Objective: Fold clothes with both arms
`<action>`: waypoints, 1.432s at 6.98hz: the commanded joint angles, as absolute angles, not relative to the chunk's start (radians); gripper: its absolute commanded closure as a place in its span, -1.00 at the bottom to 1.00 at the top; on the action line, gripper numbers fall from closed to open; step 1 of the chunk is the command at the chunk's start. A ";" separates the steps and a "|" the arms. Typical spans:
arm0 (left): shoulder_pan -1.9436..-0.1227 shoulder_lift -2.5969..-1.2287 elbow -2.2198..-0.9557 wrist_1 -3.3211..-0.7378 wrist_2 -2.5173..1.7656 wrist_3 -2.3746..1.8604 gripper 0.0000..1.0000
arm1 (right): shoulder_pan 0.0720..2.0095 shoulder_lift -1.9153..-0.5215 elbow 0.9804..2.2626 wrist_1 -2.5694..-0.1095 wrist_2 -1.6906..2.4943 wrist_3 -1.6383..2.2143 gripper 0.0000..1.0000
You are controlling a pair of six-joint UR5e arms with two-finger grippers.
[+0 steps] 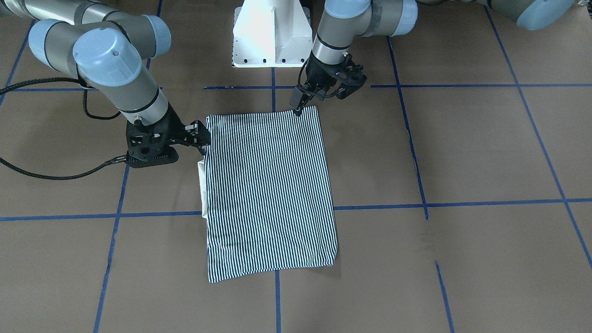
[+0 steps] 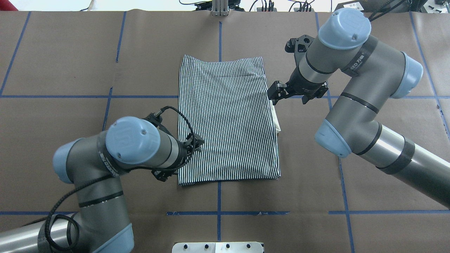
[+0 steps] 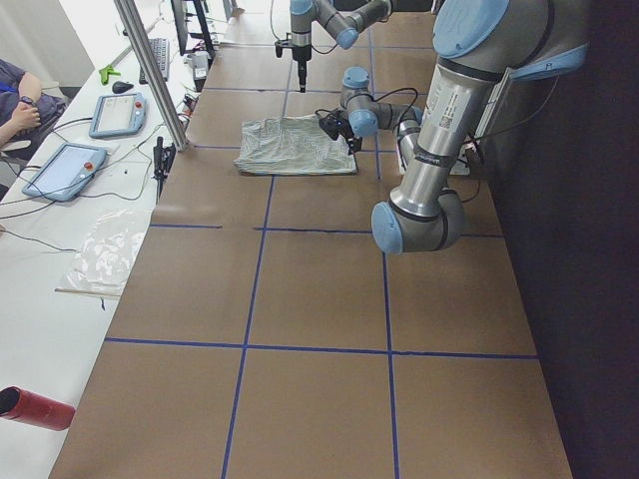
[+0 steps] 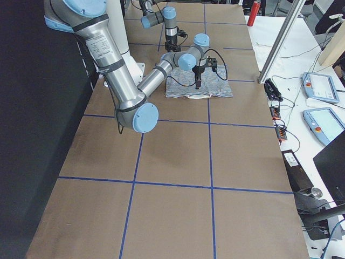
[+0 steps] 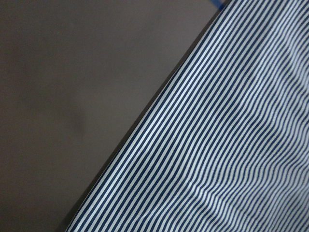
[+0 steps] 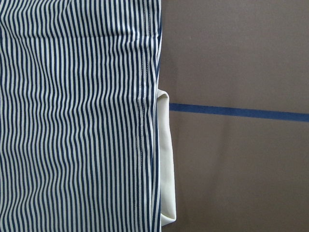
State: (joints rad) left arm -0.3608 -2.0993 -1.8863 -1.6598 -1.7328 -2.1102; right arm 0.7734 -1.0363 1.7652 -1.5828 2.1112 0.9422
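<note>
A: Where's the garment?

B: Thin-striped navy-and-white polo shirt (image 2: 226, 119), folded into a tall rectangle. It lies flat mid-workspace on the brown paper-covered table (image 2: 70, 70), across the blue tape grid lines (image 2: 140, 96).

A: Anything sticking out?

B: Plain cream collar (image 6: 165, 159). It pokes out from under the striped layer along the long edge on the robot's right and lies flat on the paper.

A: Left end effector?

B: Black two-finger left gripper (image 2: 197, 142) is over the shirt's robot-side end, toward its left corner, with a fingertip pointing down at the cloth in the front view. It doesn't touch the cloth. The fingers are spread. The left wrist view shows only stripes, the shirt edge and table.

A: Right one?

B: Black two-finger right gripper (image 2: 274, 94) is just beside the shirt's right long edge, by the collar. It is open and holds nothing. The right wrist view shows only shirt, collar and tape, no fingers.
</note>
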 commanded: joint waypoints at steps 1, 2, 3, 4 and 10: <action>-0.319 -2.092 -1.864 -1.620 -1.661 -2.154 -0.98 | 0.762 -1.040 1.772 -1.582 2.109 0.951 -1.00; -0.296 -2.094 -1.836 -1.620 -1.651 -2.163 -0.98 | 0.759 -1.035 1.772 -1.582 2.109 0.951 -1.00; -0.285 -2.094 -1.818 -1.621 -1.644 -2.164 -0.98 | 0.759 -1.032 1.772 -1.582 2.109 0.953 -1.00; -0.273 -2.095 -1.793 -1.621 -1.638 -2.177 -0.98 | 0.759 -1.031 1.770 -1.582 2.111 0.953 -1.00; -0.279 -2.102 -1.796 -1.621 -1.626 -2.178 0.54 | 0.759 -1.032 1.773 -1.582 2.111 0.951 -1.00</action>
State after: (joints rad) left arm -0.2769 -2.1007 -1.7952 -1.6214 -1.6345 -2.1787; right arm 0.7593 -1.0311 1.7732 -1.5815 2.1107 0.9516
